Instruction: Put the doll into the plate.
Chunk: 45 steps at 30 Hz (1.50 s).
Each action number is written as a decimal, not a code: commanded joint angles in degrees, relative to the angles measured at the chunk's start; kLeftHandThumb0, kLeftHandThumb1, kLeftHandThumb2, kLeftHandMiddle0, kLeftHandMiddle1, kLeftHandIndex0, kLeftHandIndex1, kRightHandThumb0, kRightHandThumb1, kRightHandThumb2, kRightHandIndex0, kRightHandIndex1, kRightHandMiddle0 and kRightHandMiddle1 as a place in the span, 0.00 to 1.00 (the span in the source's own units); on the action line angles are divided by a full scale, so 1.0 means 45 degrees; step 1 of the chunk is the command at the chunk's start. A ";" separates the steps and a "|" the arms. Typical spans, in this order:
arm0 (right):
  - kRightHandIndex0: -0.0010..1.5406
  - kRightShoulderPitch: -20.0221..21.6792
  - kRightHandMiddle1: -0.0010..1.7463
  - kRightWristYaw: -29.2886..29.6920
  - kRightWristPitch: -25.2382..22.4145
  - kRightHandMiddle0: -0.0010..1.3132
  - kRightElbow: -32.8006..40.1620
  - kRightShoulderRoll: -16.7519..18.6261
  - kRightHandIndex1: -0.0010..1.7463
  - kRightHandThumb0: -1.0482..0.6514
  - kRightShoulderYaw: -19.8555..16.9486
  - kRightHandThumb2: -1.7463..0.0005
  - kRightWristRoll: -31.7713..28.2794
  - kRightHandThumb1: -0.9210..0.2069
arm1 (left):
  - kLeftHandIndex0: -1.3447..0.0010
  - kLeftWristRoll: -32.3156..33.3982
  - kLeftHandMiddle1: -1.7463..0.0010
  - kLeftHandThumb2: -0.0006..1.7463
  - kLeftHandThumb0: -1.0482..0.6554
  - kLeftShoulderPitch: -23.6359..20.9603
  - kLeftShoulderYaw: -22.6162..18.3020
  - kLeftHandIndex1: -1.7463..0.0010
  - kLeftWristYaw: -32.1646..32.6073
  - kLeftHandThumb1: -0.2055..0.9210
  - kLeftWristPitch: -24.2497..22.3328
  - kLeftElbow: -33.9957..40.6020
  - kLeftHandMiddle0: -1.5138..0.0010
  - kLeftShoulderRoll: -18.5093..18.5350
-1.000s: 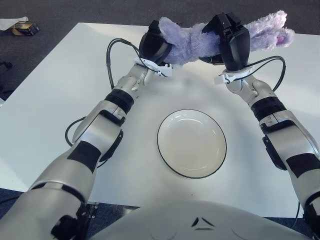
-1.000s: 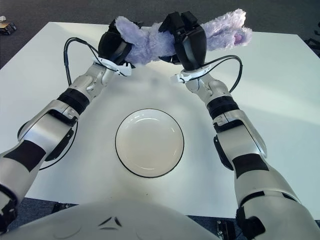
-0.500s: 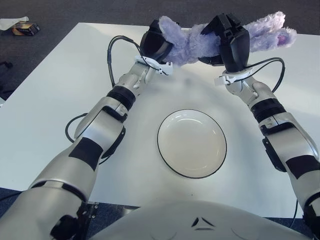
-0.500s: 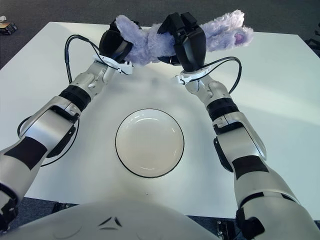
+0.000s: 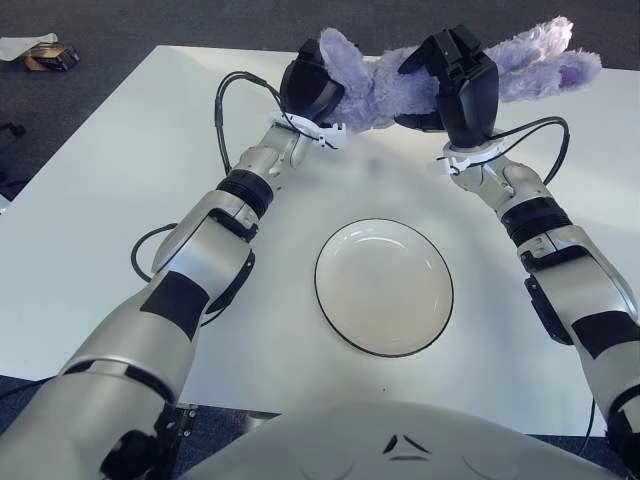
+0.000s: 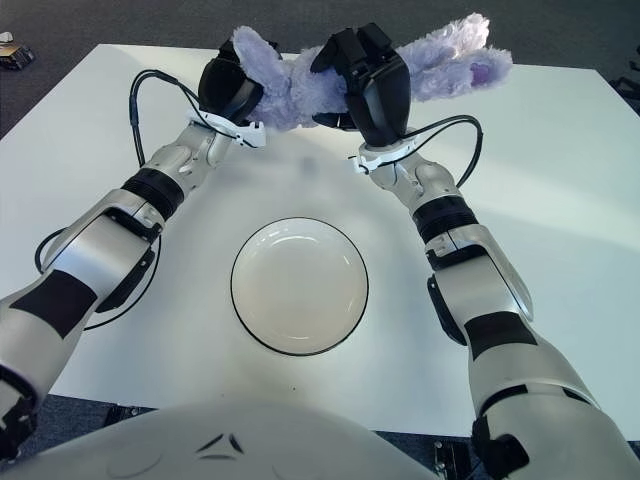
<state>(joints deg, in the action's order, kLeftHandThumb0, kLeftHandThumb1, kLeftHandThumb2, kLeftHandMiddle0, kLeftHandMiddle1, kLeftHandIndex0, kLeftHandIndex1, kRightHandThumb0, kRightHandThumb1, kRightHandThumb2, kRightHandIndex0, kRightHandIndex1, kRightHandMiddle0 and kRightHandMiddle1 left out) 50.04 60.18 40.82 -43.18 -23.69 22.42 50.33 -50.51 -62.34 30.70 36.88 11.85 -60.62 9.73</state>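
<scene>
Doll (image 5: pixel 400 85), a purple plush one, sits a touch higher than a second ago, and its right end with the darker purple patch has tipped upward toward 2 o'clock; both arms have barely shifted otherwise. Left hand (image 5: pixel 312 90) is clamped on the doll's left end, its dark fingers wrapped round the fur, with a tuft poking out above them. Right hand (image 5: pixel 462 85) grips the doll near its middle, fingers (image 6: pixel 345 55) curled over the top of the plush, so the fuzzy right end sticks out past them. Stretched between the two hands, the doll hangs clear of the white table (image 5: pixel 110 190), at 12 o'clock from the plate (image 5: pixel 384 287), well apart from it.
</scene>
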 commanded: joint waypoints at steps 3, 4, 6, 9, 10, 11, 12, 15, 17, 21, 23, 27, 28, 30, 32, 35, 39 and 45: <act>0.50 -0.0263 1.00 -0.0829 0.0131 0.38 0.0448 0.0169 0.96 0.62 -0.0139 0.15 -0.0482 0.68 | 0.50 0.0097 0.00 0.90 0.47 -0.0331 0.0127 0.00 -0.0023 0.26 -0.0026 -0.0083 0.29 -0.0037; 0.50 -0.0346 1.00 -0.1188 0.0121 0.38 0.0505 0.0220 0.96 0.62 -0.0223 0.15 -0.0739 0.68 | 0.50 0.0103 0.00 0.87 0.41 -0.0327 0.0144 0.00 -0.0082 0.31 -0.0039 -0.0076 0.24 -0.0006; 0.50 -0.0530 1.00 -0.1845 0.0022 0.38 0.0699 0.0292 0.96 0.62 -0.0378 0.15 -0.1177 0.68 | 0.50 0.0108 0.00 0.84 0.37 -0.0330 0.0179 0.00 -0.0249 0.36 -0.0115 -0.0073 0.19 0.0040; 0.50 -0.0883 1.00 -0.2876 -0.0348 0.38 0.1291 0.0356 0.96 0.62 -0.0620 0.15 -0.1711 0.68 | 0.51 0.0132 0.00 0.80 0.33 -0.0340 0.0211 0.00 -0.0632 0.40 -0.0349 -0.0071 0.15 0.0088; 0.49 -0.0959 1.00 -0.3099 -0.0425 0.38 0.1440 0.0364 0.96 0.62 -0.0687 0.15 -0.1805 0.67 | 0.51 0.0142 0.00 0.80 0.33 -0.0338 0.0218 0.00 -0.0694 0.41 -0.0398 -0.0058 0.15 0.0090; 0.49 -0.1081 1.00 -0.3567 -0.0532 0.37 0.1656 0.0348 0.96 0.62 -0.0784 0.16 -0.2051 0.67 | 0.51 0.0143 0.00 0.79 0.33 -0.0331 0.0223 0.00 -0.0810 0.42 -0.0535 -0.0042 0.14 0.0093; 0.49 -0.1185 1.00 -0.3940 -0.0624 0.38 0.1841 0.0342 0.97 0.62 -0.0871 0.15 -0.2236 0.68 | 0.51 0.0144 0.00 0.79 0.32 -0.0323 0.0227 0.00 -0.0900 0.42 -0.0638 -0.0022 0.14 0.0096; 0.50 -0.1626 1.00 -0.5499 -0.1177 0.40 0.2641 0.0222 0.99 0.61 -0.1200 0.12 -0.3015 0.71 | 0.52 0.0135 0.00 0.78 0.32 -0.0280 0.0237 0.00 -0.1107 0.43 -0.0936 0.0011 0.14 0.0132; 0.50 -0.1937 0.98 -0.6483 -0.1595 0.40 0.3226 0.0125 1.00 0.61 -0.1436 0.13 -0.3482 0.70 | 0.52 0.0134 0.00 0.78 0.32 -0.0244 0.0243 0.00 -0.1183 0.44 -0.1045 0.0015 0.16 0.0179; 0.49 -0.2746 0.96 -0.9265 -0.3054 0.38 0.5120 -0.0207 1.00 0.61 -0.1978 0.15 -0.4796 0.67 | 0.52 0.0148 0.00 0.78 0.32 -0.0301 0.0269 0.00 -0.1345 0.44 -0.1286 -0.0306 0.19 0.0198; 0.44 -0.2956 0.98 -1.0532 -0.3900 0.39 0.5819 -0.0330 1.00 0.61 -0.2131 0.17 -0.5226 0.64 | 0.52 0.0111 0.00 0.78 0.32 -0.0344 0.0290 0.00 -0.1349 0.44 -0.1487 -0.0488 0.21 0.0206; 0.36 -0.3164 0.99 -1.1766 -0.4725 0.39 0.6619 -0.0518 1.00 0.61 -0.2425 0.21 -0.5517 0.59 | 0.52 0.0045 0.00 0.78 0.32 -0.0400 0.0348 0.00 -0.1154 0.43 -0.1711 -0.0687 0.20 0.0220; 0.36 -0.3175 1.00 -1.2208 -0.4912 0.39 0.6765 -0.0675 1.00 0.61 -0.2542 0.21 -0.5668 0.58 | 0.51 -0.0023 0.00 0.79 0.32 -0.0420 0.0392 0.00 -0.0930 0.43 -0.1812 -0.0785 0.19 0.0243; 0.34 -0.3219 1.00 -1.2796 -0.5190 0.37 0.7009 -0.0810 1.00 0.61 -0.2724 0.23 -0.5834 0.55 | 0.51 -0.0084 0.00 0.79 0.32 -0.0449 0.0459 0.00 -0.0663 0.42 -0.1925 -0.0909 0.16 0.0264; 0.33 -0.3386 1.00 -1.3638 -0.5663 0.36 0.7408 -0.0937 1.00 0.61 -0.2955 0.25 -0.6312 0.54 | 0.51 -0.0218 0.00 0.79 0.32 -0.0483 0.0590 0.00 -0.0347 0.42 -0.2047 -0.1035 0.14 0.0307; 0.32 -0.3786 0.98 -1.5055 -0.6790 0.36 0.8231 -0.1029 0.98 0.61 -0.3430 0.28 -0.7397 0.50 | 0.53 -0.0520 0.00 0.77 0.32 -0.0526 0.0867 0.00 0.0236 0.45 -0.2224 -0.1200 0.11 0.0408; 0.32 -0.4301 0.98 -1.6691 -0.8573 0.31 0.9422 -0.1119 0.95 0.61 -0.4096 0.34 -0.8882 0.45 | 0.55 -0.1129 0.00 0.75 0.33 -0.0582 0.1401 0.00 0.1317 0.47 -0.2413 -0.1420 0.10 0.0642; 0.28 -0.4320 0.95 -1.7848 -1.0328 0.30 0.9845 -0.0994 0.83 0.48 -0.4953 0.49 -1.0376 0.30 | 0.58 -0.1649 0.00 0.71 0.34 -0.0653 0.1878 0.00 0.2777 0.52 -0.2387 -0.1718 0.11 0.0923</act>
<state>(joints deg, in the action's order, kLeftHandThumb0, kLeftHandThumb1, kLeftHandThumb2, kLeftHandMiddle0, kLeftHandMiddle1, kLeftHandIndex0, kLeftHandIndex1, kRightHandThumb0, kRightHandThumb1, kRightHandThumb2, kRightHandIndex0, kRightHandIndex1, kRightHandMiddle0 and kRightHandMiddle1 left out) 30.62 -18.16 -1.74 -0.94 -28.50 2.26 7.04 -56.96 -62.93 38.16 45.71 1.10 -67.91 13.12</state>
